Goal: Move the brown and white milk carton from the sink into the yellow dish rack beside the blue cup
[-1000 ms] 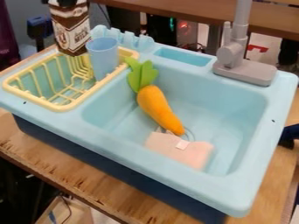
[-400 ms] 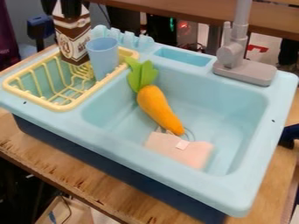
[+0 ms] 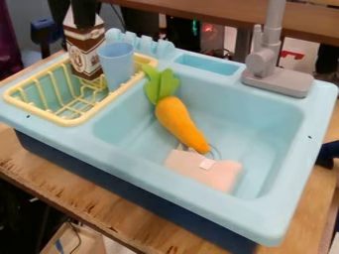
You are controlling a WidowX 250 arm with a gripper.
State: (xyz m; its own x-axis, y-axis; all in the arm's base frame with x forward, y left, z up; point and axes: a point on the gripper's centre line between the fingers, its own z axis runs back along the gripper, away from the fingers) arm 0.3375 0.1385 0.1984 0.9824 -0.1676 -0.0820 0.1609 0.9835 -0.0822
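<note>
While the black pincer (image 3: 84, 21) is closed on the top of the brown-and-white carton (image 3: 86, 53), the carton is positioned near the upper left corner of the light blue sink unit (image 3: 182, 199), at the far end of the yellow rack (image 3: 58, 120). The carton is close to upright, with a slight lean; its lower end is within the rack's outline. Whether its base bears on the rack cannot be determined.

A light blue cup (image 3: 118, 68) stands upright just beside the carton, at the rack's inner side, and overlaps the carton's edge in the view. A row of light blue prongs (image 3: 141, 44) rises from the unit's far edge behind the cup.

In the basin, an orange carrot (image 3: 177, 121) lies at a slant. Its green leaves (image 3: 161, 85) lean against the wall nearest the rack, and its tip points toward the near edge. At that tip lies a flat pink piece (image 3: 198, 171) bearing a small white tag (image 3: 206, 164).

A grey faucet (image 3: 278, 82) is mounted at the unit's far right corner, next to a shallow recess (image 3: 208, 64) along the far edge. The unit rests on a wooden counter (image 3: 86, 196).
</note>
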